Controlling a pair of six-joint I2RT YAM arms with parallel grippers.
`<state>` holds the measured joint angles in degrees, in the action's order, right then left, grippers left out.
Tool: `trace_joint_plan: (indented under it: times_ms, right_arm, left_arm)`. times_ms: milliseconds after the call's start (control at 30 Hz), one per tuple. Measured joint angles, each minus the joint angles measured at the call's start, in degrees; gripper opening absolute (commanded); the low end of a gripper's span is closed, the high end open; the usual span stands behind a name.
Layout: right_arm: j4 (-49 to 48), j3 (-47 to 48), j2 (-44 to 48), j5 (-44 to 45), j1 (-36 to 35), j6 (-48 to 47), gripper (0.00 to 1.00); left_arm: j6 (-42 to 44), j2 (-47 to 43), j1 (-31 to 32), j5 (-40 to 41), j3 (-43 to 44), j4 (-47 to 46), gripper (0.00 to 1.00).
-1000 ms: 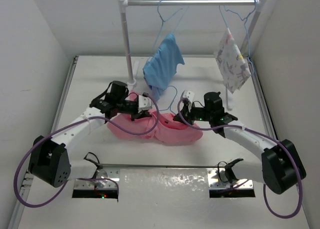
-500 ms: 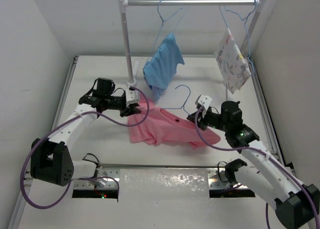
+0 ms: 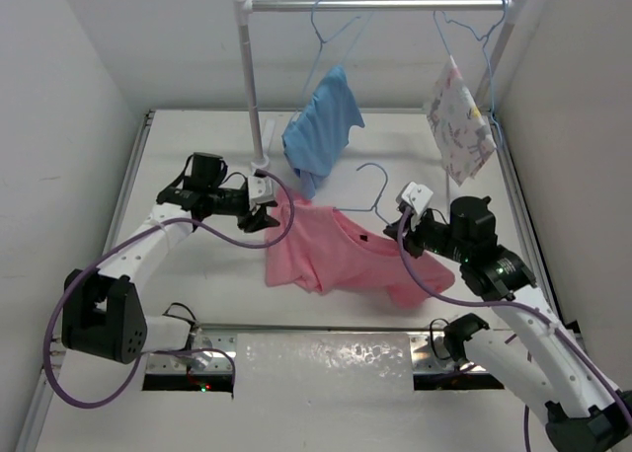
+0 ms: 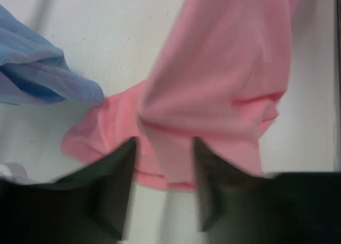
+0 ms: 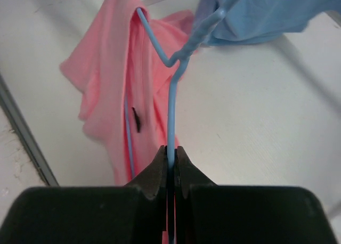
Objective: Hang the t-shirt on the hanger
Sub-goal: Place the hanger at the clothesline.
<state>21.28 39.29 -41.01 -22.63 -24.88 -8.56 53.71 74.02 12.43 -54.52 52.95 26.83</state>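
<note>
Rack (image 3: 375, 5): stands at the back of the table (image 3: 197, 146); a blue shirt (image 3: 321, 131) hangs from a hanger left of the rail's middle, and a white patterned cloth (image 3: 456, 121) from a hanger near the right end.
Left gripper (image 3: 265, 215): jaws apart, over the t-shirt's left sleeve; a fold of pink cloth lies between the fingers (image 4: 114, 190), nothing clamped.
T-shirt (image 3: 346, 260): spread between the two grippers in front of the rack, right side raised.
Hanger (image 5: 171, 121): thin blue wire, one arm inside the t-shirt's neck, hook poking out toward the blue shirt.
In the way: the blue shirt's lower tip reaches the pink sleeve.
Right gripper (image 3: 405, 225): pinched tight on the hanger's wire below the hook.
</note>
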Motion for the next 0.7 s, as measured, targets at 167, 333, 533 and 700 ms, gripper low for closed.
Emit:
trace_joint_plan:
  times_ms: [167,333,533,700]
  right_arm:
    - [5.2,4.3,1.4,7.3,0.2,1.6,0.0]
    - [14.1,15.3,-2.4,20.5,0.2,4.0,0.0]
    - [25.3,39.4,-18.2,37.8,0.2,5.4,0.0]
    - [28.3,60.3,-34.0,45.6,0.4,3.7,0.0]
  left_arm:
    - [-1.8,1.4,-0.8,-0.5,0.7,1.3,0.67]
    - [-7.4,1.4,-0.8,0.8,3.1,1.7,0.68]
    - [-13.9,-0.1,-0.8,7.4,3.4,1.2,0.68]
    - [-15.5,-3.3,-0.8,10.1,2.5,0.9,0.68]
